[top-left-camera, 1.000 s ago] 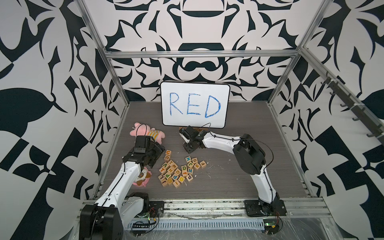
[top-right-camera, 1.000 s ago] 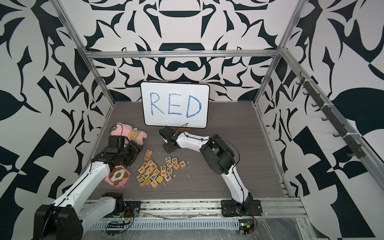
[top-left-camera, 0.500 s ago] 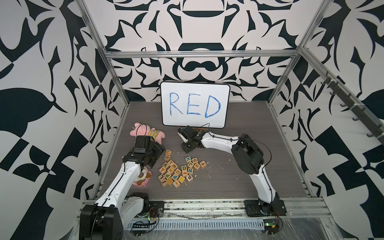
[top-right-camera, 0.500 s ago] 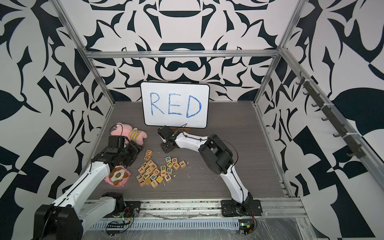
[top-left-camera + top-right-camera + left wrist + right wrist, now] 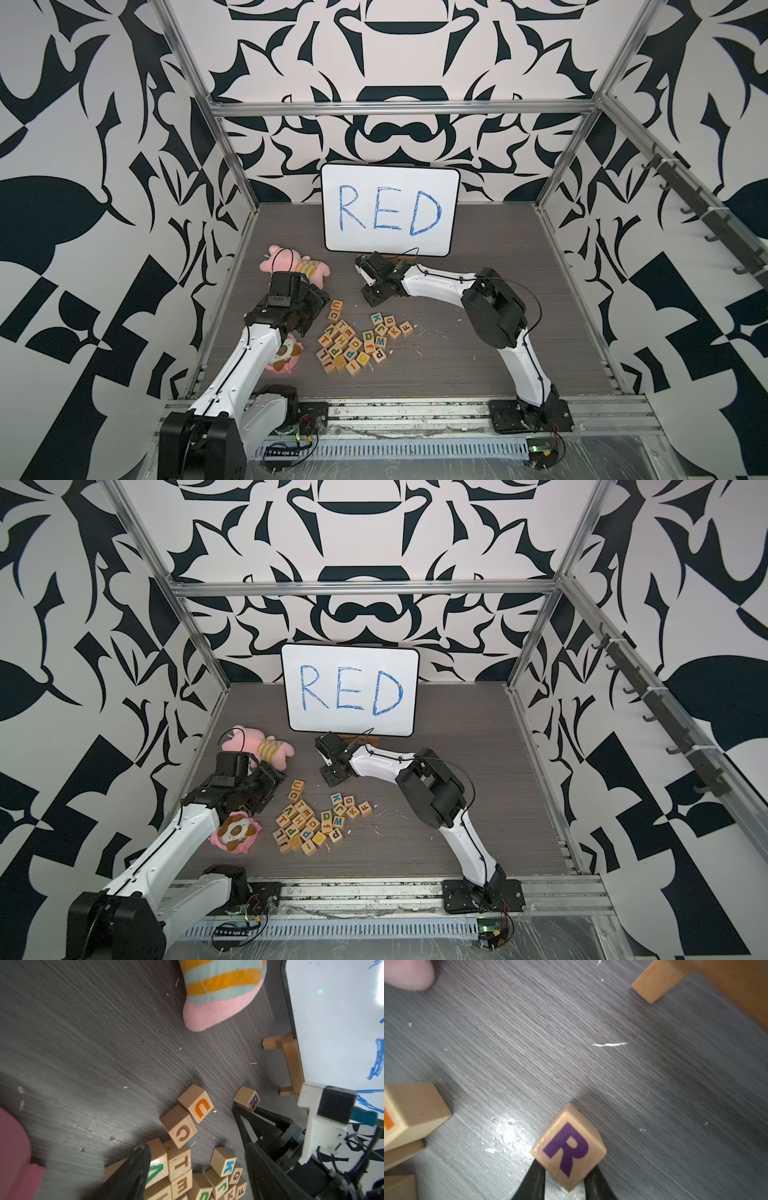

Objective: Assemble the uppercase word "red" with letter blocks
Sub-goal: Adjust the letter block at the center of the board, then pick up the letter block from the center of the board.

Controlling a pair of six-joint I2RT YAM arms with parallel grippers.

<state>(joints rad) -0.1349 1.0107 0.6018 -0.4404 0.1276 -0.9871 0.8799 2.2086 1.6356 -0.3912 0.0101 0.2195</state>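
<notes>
A purple R letter block [image 5: 569, 1147] rests on the grey floor in front of the whiteboard, and my right gripper [image 5: 564, 1169] is open around it, one black finger on each side. The left wrist view also shows this R block [image 5: 247, 1099] between the right gripper's fingertips [image 5: 246, 1108]. Both top views show the right gripper [image 5: 372, 296] [image 5: 332, 776] just behind the pile of letter blocks [image 5: 353, 345]. A green D block [image 5: 368, 336] lies in that pile. My left gripper [image 5: 197, 1145] hangs open above the pile's left end, holding nothing.
The whiteboard [image 5: 390, 208] with blue RED stands at the back on a wooden stand [image 5: 291, 1059]. A pink striped plush toy [image 5: 291, 266] lies behind the left arm. A second pink toy [image 5: 284, 353] lies under its forearm. U [image 5: 196, 1103] and C blocks sit at the edge of the pile.
The right gripper's jaws have closed slightly around the R block, and the gripper has shifted a little to the left. The left arm has not moved.
</notes>
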